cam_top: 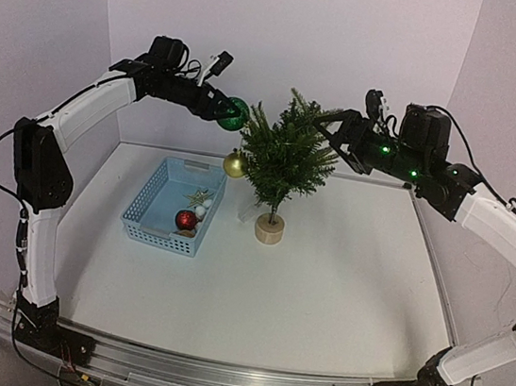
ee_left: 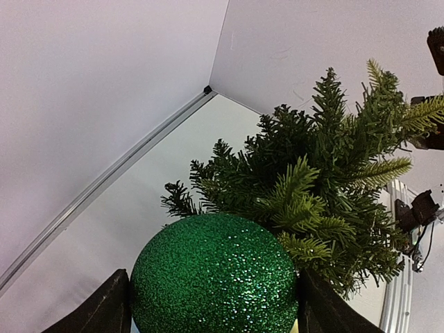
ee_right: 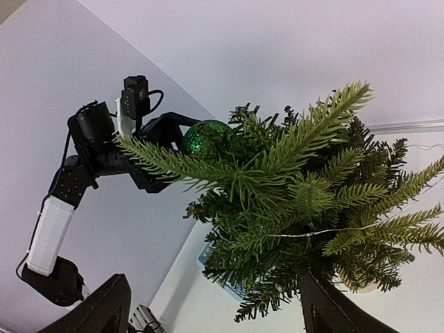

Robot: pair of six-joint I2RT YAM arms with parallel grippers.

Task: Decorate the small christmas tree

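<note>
Top view. The small christmas tree stands upright on the white counter, its pale disc base set a little toward 12 o'clock from the counter's centre.

The left fingers are closed on a green glitter ball, one on each side of it. They hold it in the air at 10 o'clock from the tree's crown, just beside the outermost branch tips. In the left wrist view the ball fills the gap between the two fingers, with the foliage directly beyond it toward 1 o'clock.

The right fingers stand wide apart and grip nothing. They reach the crown from 3 o'clock, and in the right wrist view the upper branches lie between them.

A gold ball sits at 9 o'clock against the lower branches. We cannot tell whether it hangs from one.

A blue basket rests on the counter at 9 o'clock from the base, near it but apart. It holds a red ball and some small white and gold pieces, too small for us to identify.
</note>
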